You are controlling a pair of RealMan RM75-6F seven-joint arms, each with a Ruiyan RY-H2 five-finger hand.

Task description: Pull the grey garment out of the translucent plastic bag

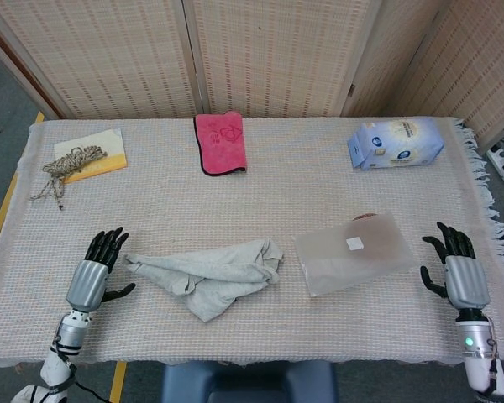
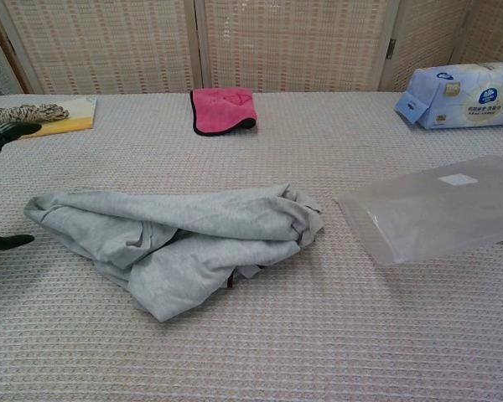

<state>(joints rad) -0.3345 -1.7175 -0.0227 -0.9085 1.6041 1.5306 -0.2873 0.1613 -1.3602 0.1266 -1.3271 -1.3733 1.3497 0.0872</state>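
The grey garment lies crumpled on the table, wholly outside the bag. To its right the translucent plastic bag lies flat and empty, a small gap between them. My left hand is at the garment's left end, fingers spread, holding nothing; only its fingertips show at the chest view's left edge. My right hand is right of the bag, fingers apart and empty, and does not show in the chest view.
A pink cloth lies at the back centre, a tissue pack back right, and a rope coil on a yellow card back left. A brown coaster peeks out behind the bag. The woven tablecloth covers the table.
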